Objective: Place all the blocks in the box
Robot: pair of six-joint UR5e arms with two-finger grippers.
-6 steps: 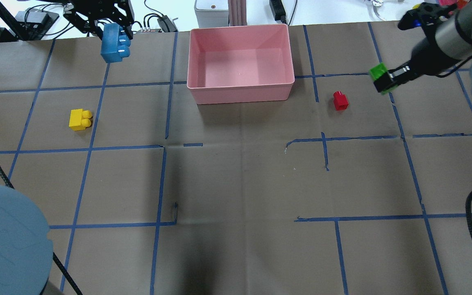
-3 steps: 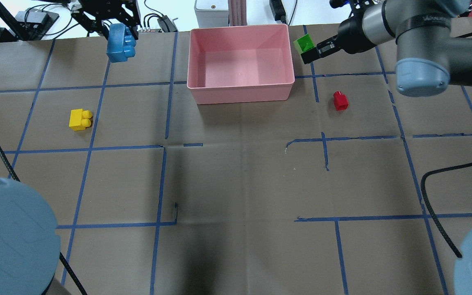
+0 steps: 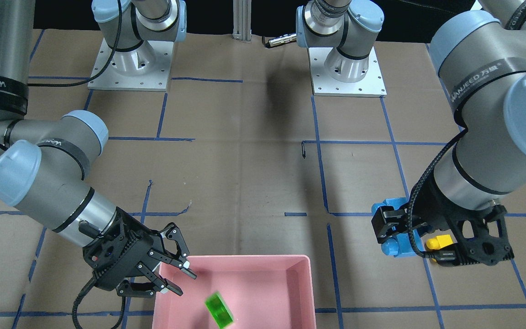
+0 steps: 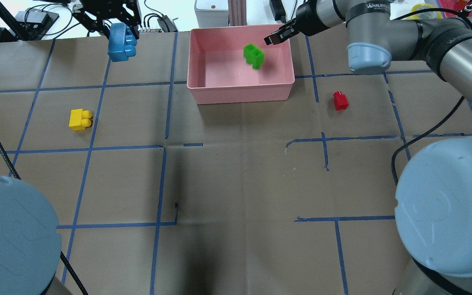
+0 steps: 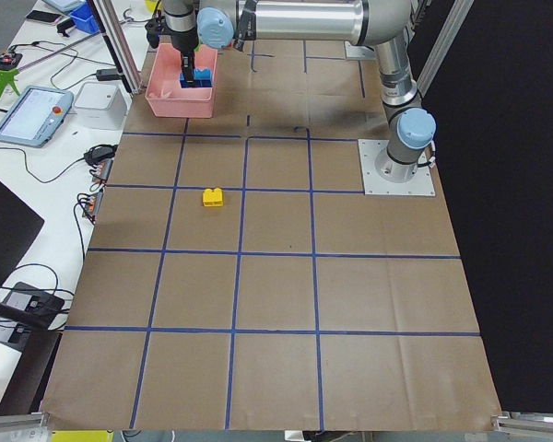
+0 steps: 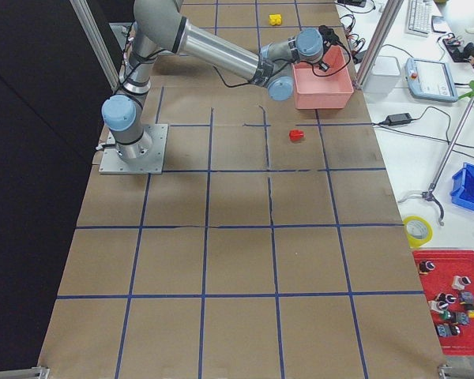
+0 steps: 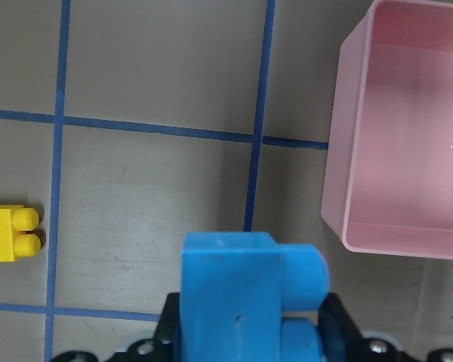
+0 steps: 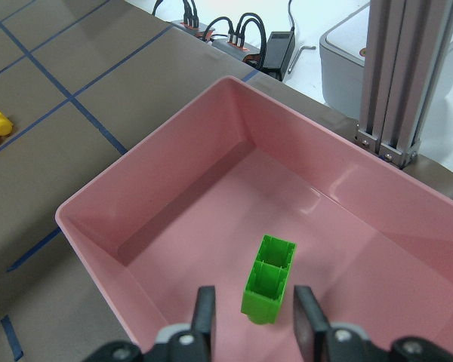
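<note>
box [image 4: 240, 92]: one green block [image 4: 254, 56]; left gripper [image 4: 118, 32]: one blue block [image 4: 120, 45]; two loose.

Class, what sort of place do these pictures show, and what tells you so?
Probably a robotics lab: a robot arm bolted to a table gridded with blue tape, with a control pendant and cables alongside.

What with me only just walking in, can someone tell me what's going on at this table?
Blocks are being put into a pink box. The right gripper is open over the box, with the green block inside, clear of it and blurred as if dropping. The left gripper holds the blue block off to one side of the box. The yellow block and red block lie on the table.
</note>
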